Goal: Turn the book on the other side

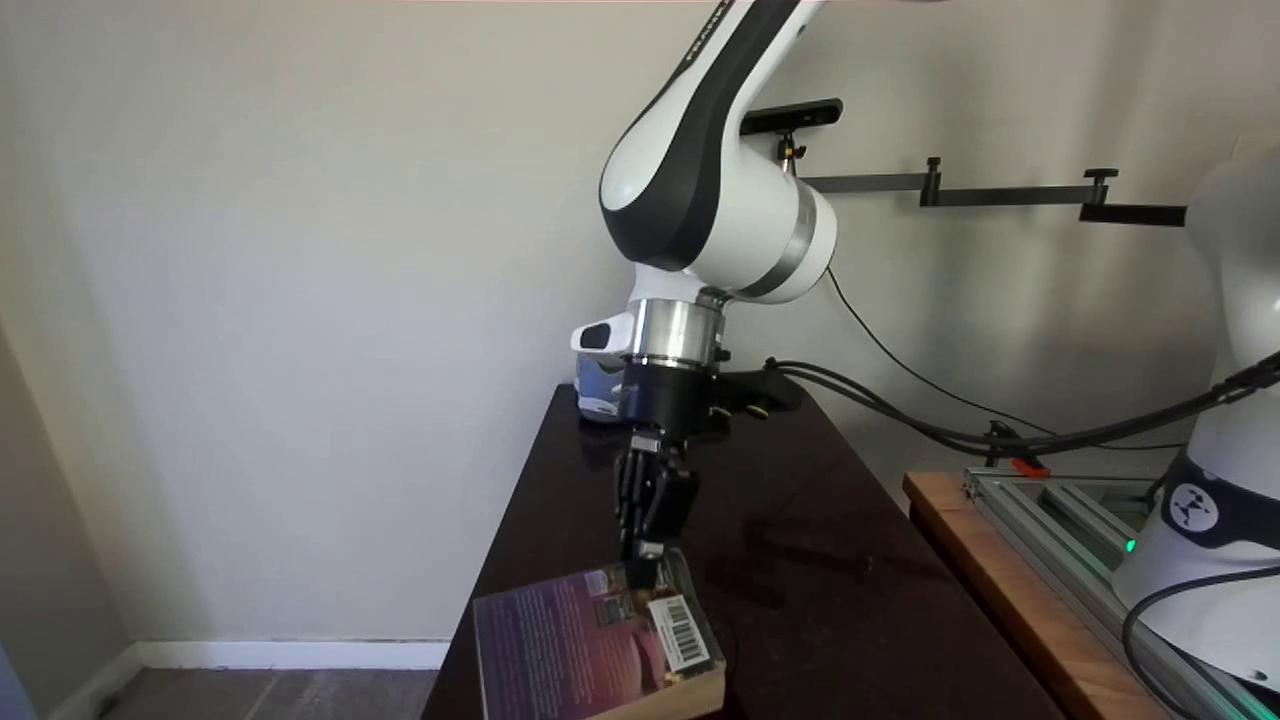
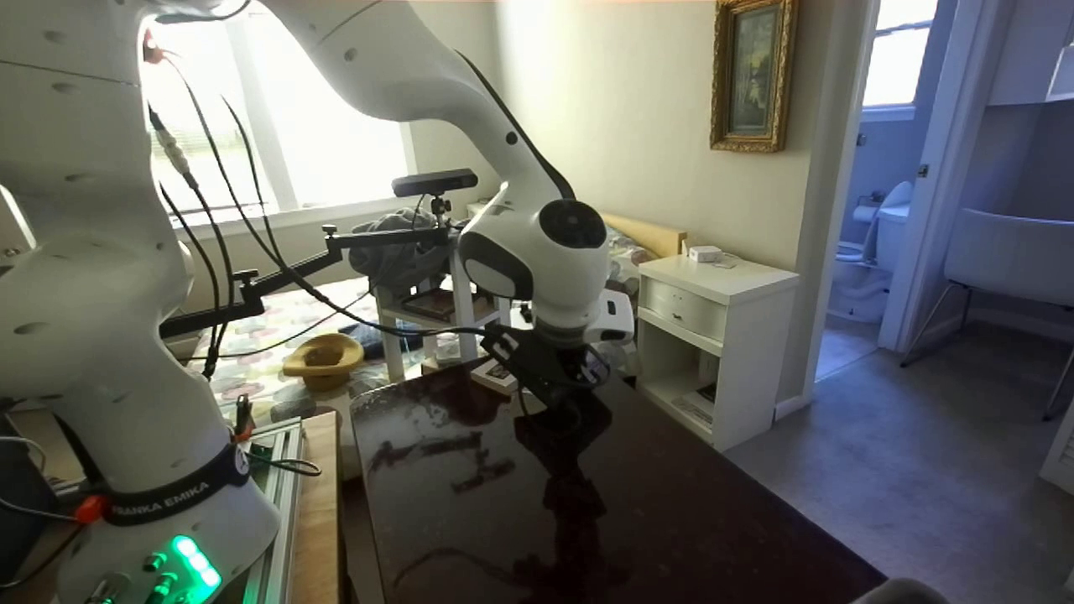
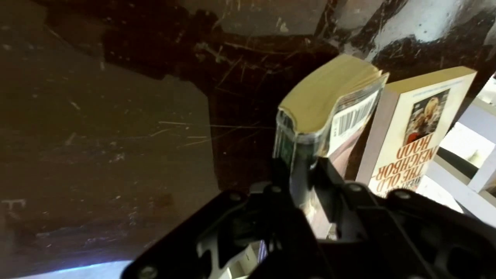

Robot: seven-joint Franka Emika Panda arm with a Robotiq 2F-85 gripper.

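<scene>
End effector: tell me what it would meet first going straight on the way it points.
Likely the table: the end effector points down, apparently gripping the book, though depth is unclear and the book's lower edge may touch the table.

In an exterior view, a dark, glossy desk [image 2: 654, 512] spreads at six o'clock, a bright window [image 2: 327, 151] glows at ten, and a yellow, wide-rimmed hollow object [image 2: 323, 361] sits by patterned cloth [image 2: 256, 379] between eight and nine. Between one and two hangs a gold-framed picture [image 2: 753, 75]; between three and four stands a white nightstand [image 2: 749, 361] carrying a small white box [image 2: 703, 253], with a toilet [image 2: 891, 237] and a white chair [image 2: 1011, 252] farther out at three. At three o'clock in the wrist view, a cream paperback [image 3: 416, 130] reads "The Old Neighborhood," upside down.
</scene>
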